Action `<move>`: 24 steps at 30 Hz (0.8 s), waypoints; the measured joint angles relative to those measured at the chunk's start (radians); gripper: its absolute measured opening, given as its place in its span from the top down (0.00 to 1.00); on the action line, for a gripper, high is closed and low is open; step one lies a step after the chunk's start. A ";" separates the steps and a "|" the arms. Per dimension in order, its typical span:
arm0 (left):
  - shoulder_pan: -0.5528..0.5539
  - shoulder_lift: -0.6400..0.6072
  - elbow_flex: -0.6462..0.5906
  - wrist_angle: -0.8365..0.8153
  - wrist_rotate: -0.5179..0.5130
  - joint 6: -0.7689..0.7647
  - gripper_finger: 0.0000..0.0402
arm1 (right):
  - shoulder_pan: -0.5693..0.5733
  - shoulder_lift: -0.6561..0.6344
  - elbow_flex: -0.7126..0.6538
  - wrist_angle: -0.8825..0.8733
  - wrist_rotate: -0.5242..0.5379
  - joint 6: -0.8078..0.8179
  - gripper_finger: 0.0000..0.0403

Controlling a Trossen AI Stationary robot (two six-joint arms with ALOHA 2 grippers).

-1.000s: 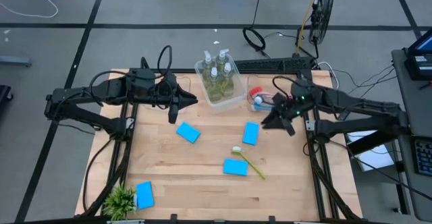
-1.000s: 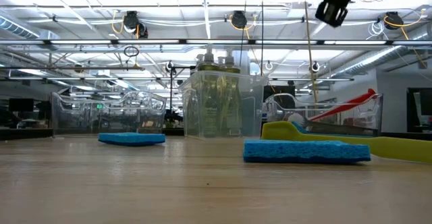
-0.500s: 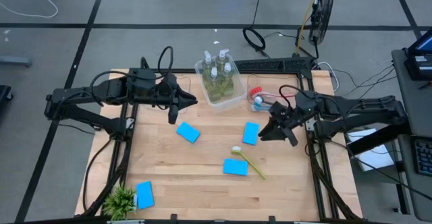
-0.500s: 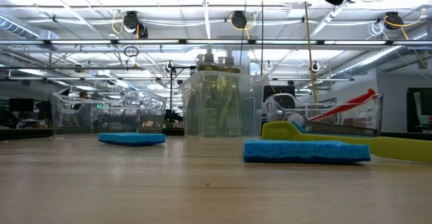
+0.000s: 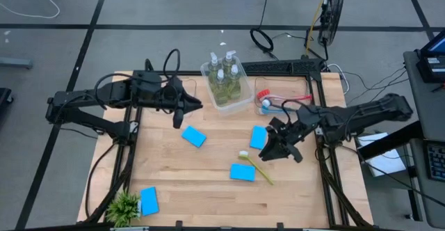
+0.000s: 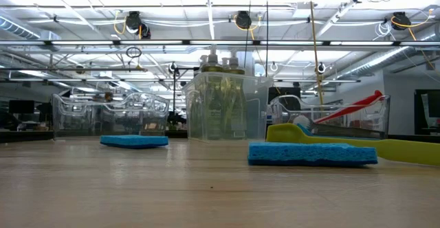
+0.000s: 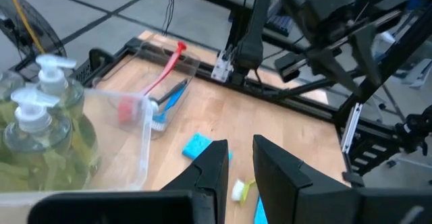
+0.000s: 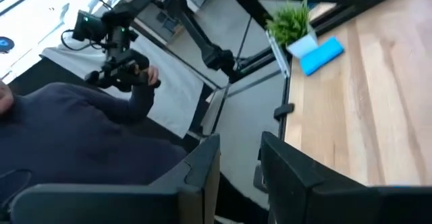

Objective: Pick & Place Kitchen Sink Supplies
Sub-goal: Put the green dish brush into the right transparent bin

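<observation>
Blue sponges lie flat on the wooden table: one (image 5: 194, 136) at the middle, one (image 5: 258, 138) to its right, one (image 5: 242, 172) nearer the front. A fourth sponge (image 5: 148, 200) lies at the near left. A yellow-green brush (image 5: 256, 165) lies flat beside the front sponge. Pump bottles of soap (image 5: 224, 78) stand in a clear bin. My right gripper (image 5: 265, 153) hovers above the table just right of the brush, open and empty, pointing level toward the near left corner. My left gripper (image 5: 195, 106) hangs in the air at the far left, narrowly open and empty.
A second clear bin (image 5: 268, 100) at the far right holds a red brush (image 7: 165, 69) and a blue one. A small potted plant (image 5: 124, 206) stands at the near left corner. A person in a dark top (image 8: 81, 136) is beyond the table's near left.
My right gripper has swung away from the brush bin toward the table's near edge and a little left, rising a little, and has turned toward the near left corner. It has passed out of the low view. Nothing on the table has moved.
</observation>
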 joint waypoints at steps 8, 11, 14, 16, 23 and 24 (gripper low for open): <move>0.000 0.000 0.000 -0.050 0.000 0.000 0.82 | 0.059 0.058 0.083 -0.036 0.079 -0.033 0.77; 0.000 0.000 0.000 -0.052 0.000 0.001 0.82 | 0.076 0.076 0.166 -0.156 0.157 -0.091 0.77; -0.010 0.000 0.000 -0.050 -0.001 0.024 0.82 | 0.097 0.100 0.254 -0.359 0.251 -0.112 0.77; -0.023 0.000 0.000 -0.048 0.000 0.045 0.82 | 0.114 0.126 0.299 -0.477 0.303 -0.113 0.77; -0.065 -0.007 0.000 -0.045 0.041 0.105 0.82 | 0.163 0.242 0.352 -0.681 0.352 -0.037 0.77; -0.068 -0.013 0.000 -0.045 0.042 0.108 0.82 | 0.168 0.263 0.352 -0.698 0.338 -0.027 0.77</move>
